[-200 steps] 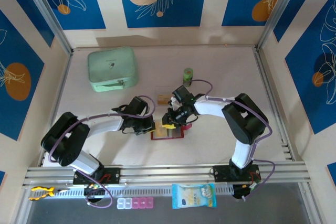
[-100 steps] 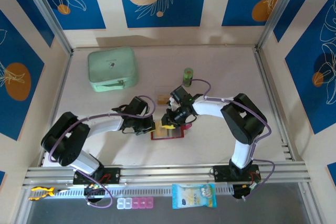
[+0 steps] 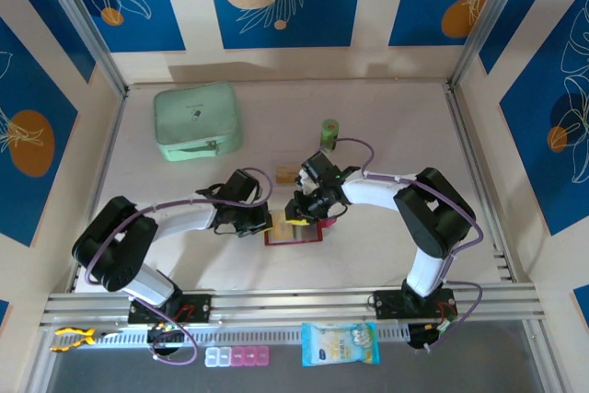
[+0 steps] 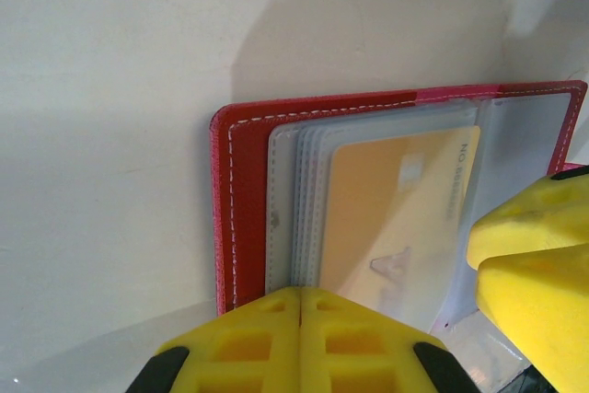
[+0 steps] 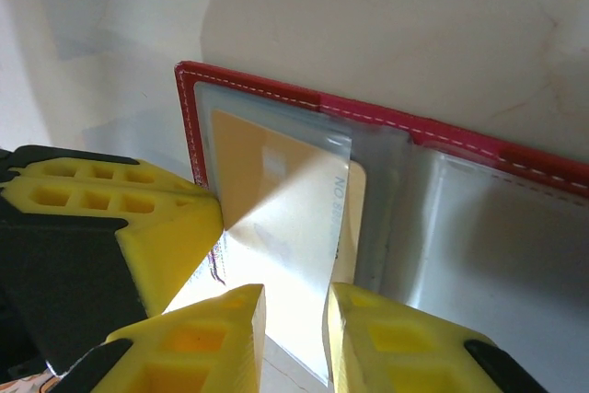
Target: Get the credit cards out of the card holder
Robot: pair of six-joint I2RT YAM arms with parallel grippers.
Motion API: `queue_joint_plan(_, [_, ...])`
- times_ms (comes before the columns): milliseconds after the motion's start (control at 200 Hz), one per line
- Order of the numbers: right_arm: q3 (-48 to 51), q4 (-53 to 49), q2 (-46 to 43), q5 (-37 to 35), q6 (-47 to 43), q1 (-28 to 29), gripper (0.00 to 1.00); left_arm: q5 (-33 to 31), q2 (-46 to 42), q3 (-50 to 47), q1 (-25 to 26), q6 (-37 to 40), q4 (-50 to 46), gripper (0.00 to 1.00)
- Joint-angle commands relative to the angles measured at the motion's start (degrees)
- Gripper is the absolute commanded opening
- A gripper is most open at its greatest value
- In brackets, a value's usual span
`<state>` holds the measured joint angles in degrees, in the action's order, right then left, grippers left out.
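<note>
We see one tan card (image 4: 396, 218) tucked inside the top clear sleeve (image 5: 304, 255) of the holder (image 4: 241, 209). The holder lies open and flat on the table (image 4: 110, 89). A loose card (image 3: 287, 172) lies just beyond the holder's far edge, so we judge the job partly done.

The left gripper (image 4: 299, 342) has its fingers almost closed, and it seems to be pinching the holder's left edge. The right gripper (image 5: 294, 333) sits over the holder's middle. Its jaws are narrow and the sleeve's edge runs into the gap. Glare hides the contact, so we cannot tell whether it has a hold on card, film or neither.

To do this step well, we would make sure the right fingers catch the card itself, not just the film. We would draw it out low and straight along the sleeve toward its open mouth while the left gripper pins the holder down. If the holder lifts or slides along, we would stop and regrip, then lay the card by the loose card beyond the holder.
</note>
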<state>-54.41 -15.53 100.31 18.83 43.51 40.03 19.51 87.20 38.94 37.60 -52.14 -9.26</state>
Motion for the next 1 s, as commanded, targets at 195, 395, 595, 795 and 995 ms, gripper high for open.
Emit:
queue_joint_plan(195, [0.5, 1.28, 1.82, 0.86, -0.62, 1.1, 0.26, -0.18, 1.07, 0.35, -0.6, 0.53, -2.89, 0.05])
queue_joint_plan(395, [0.39, 0.88, 1.86, 0.46, -0.63, 1.15, 0.25, -0.24, 1.18, 0.26, -0.59, 0.54, -2.85, 0.05])
queue_joint_plan(595, [0.18, -2.59, 0.71, -4.06, -1.27, 1.18, 0.25, -0.27, 1.13, 0.35, -0.52, 0.51, -3.05, 0.05])
queue_joint_plan(795, [0.01, -4.0, -1.03, -5.34, -2.28, 1.19, 0.25, -0.27, 1.13, 0.48, -0.54, 0.58, -3.04, 0.05])
queue_joint_plan(995, [-0.52, -5.2, -2.18, -5.82, -2.81, 1.11, 0.25, -0.39, 0.61, 1.09, -0.55, 0.64, -3.65, 0.05])
